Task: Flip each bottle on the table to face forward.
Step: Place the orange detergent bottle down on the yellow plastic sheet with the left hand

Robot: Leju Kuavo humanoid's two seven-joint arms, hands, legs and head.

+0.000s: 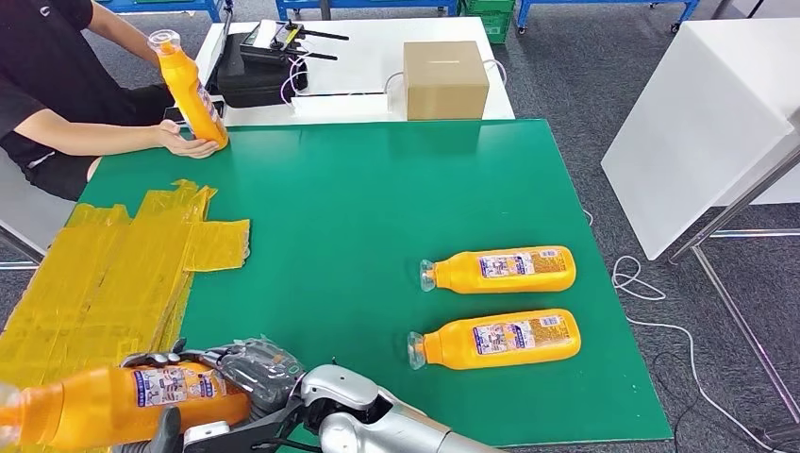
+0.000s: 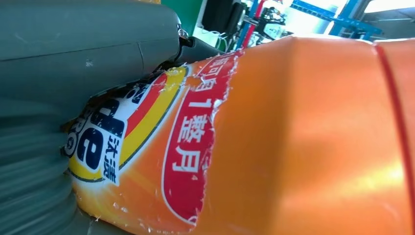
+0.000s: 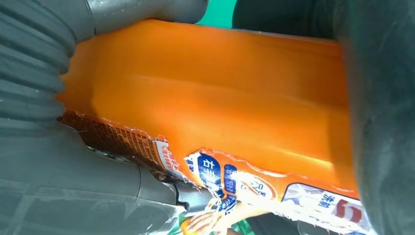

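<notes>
My head camera looks forward and down from high up over the green worktop (image 1: 377,208). Both wrist cameras sit close behind my hands, pressed against the orange bottle (image 2: 303,137) I hold; that same bottle lies at the head view's lower left corner.

The robot's right hand (image 1: 255,373) grips an orange plastic bottle (image 1: 113,404) sideways in the air above the green table's (image 1: 377,189) near edge. Two more orange bottles (image 1: 500,270) (image 1: 497,339) lie side by side; a person's hand (image 1: 184,142) holds a fourth bottle (image 1: 189,90).
</notes>
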